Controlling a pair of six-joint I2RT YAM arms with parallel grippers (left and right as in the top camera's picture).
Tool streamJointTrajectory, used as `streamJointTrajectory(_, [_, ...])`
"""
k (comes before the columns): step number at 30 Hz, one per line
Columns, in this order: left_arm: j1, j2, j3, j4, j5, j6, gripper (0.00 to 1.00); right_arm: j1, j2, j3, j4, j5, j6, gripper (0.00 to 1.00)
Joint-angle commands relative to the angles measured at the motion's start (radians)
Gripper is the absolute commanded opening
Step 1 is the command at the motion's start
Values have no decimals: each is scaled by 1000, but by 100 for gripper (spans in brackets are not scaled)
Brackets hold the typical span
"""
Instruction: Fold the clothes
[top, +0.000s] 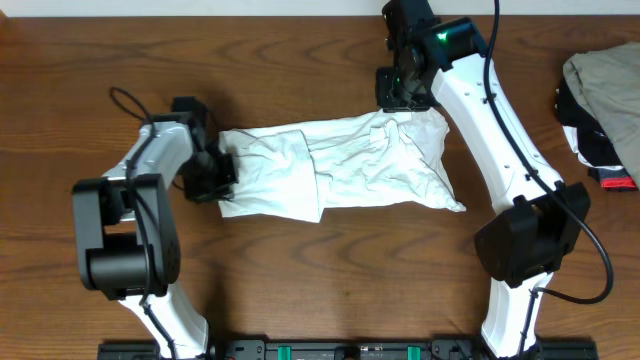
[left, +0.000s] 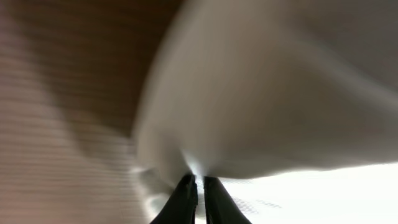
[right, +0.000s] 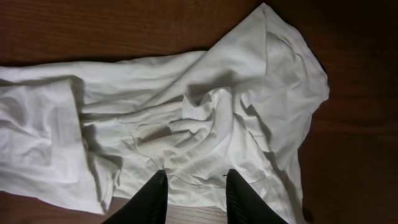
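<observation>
White T-shirt (top: 340, 165) lies crumpled near the middle of the wooden table (top: 320, 280), stretched out left to right, heavily wrinkled, with one thick fold doubled over on its left half. Left gripper (top: 212, 177) sits low at the shirt's left end, touching the cloth. The left wrist view is badly blurred: its two dark fingers (left: 185, 198) are drawn almost together, only a thin bright sliver between them, and white fabric spreads up and away from the tips, so it looks pinched onto the shirt's edge. A dark patch of table shows in that view's upper left. Right gripper (top: 402, 92) is at the far right corner of the shirt, over its top edge. From the right wrist camera, its fingers (right: 152, 199) stand well apart, with nothing caught between them; bunched cloth lies beneath and beyond the tips, but whether the tips touch it cannot be told. Same view shows the shirt running away in loose ridges, with bare dark wood around the right side and top. A separate heap of garments (top: 605, 100), beige-grey with black and a bit of red, sits at the table's right edge, well apart from the shirt and from both grippers.
</observation>
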Motion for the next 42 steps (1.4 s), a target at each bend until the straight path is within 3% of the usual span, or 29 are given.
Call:
streamJointTrajectory(1, [63,12,-5,-6,-35,-20,10,10,-17,8,-3,0,-28,29])
streamJointTrajectory(12, [169,12,-5,6,-43,-24,10,10,-17,8,-5,0,-28,29])
streamJointTrajectory(20, [200,0,60,-52,-44,-39,6,0,-17,8,-40,23,-13,35])
streamJointTrajectory(22, [203,-16,84,-79,-43,-58,6,-12,-17,8,-58,46,8,43])
streamJointTrajectory(25, [201,-59,106,-111,-37,-58,6,-37,-17,8,-80,41,9,75])
streamJointTrajectory(29, [200,-155,111,-143,-21,-58,6,-75,-17,8,-128,45,6,98])
streamJointTrajectory(30, [200,-186,111,-154,-8,-58,7,-88,-17,7,-146,46,5,99])
streamJointTrajectory(31, [200,-212,111,-164,6,-58,17,-102,-16,6,-166,45,5,99])
streamJointTrajectory(33, [200,-265,111,-183,40,-58,63,-128,-16,-1,-194,34,-18,99])
streamJointTrajectory(35, [200,-307,111,-195,77,-58,96,-153,-16,-14,-205,-26,-86,99])
streamJointTrajectory(42, [200,-349,111,-206,93,-58,98,-217,-16,-117,-176,-241,-259,99])
